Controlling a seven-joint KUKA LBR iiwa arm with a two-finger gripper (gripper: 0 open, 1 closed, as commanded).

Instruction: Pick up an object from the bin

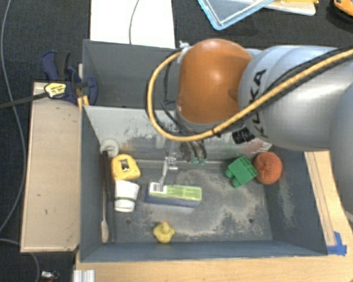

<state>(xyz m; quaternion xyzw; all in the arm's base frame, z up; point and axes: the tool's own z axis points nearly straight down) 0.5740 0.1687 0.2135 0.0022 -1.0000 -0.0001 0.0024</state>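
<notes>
Now, starting at the left wall of the grey metal bin (90,180), you have a long thin pale stick (105,216) lying along it. Next comes a yellow boxy thing like a tape measure (124,167), with a small white plastic cup (126,196) just below it. Toward the middle lies a flat green packet with a white end (177,193), resting on a dark blue slab (175,203). Near the front wall sits a small yellow lumpy toy (162,231). The gripper (178,160) hangs under the orange wrist cover (211,80), just above the packet's white left end; whether it is spread or pressed together you cannot tell. Further right, a green plastic block (240,170) sits just beside a rust-orange ball (269,166). I judge the packet your likeliest pick: probably light and thin, with a slick wrapper that may slip or buckle. Take it across its narrow width, near the middle, so it doesn't tip; lying flat, its edges offer little to catch
</notes>
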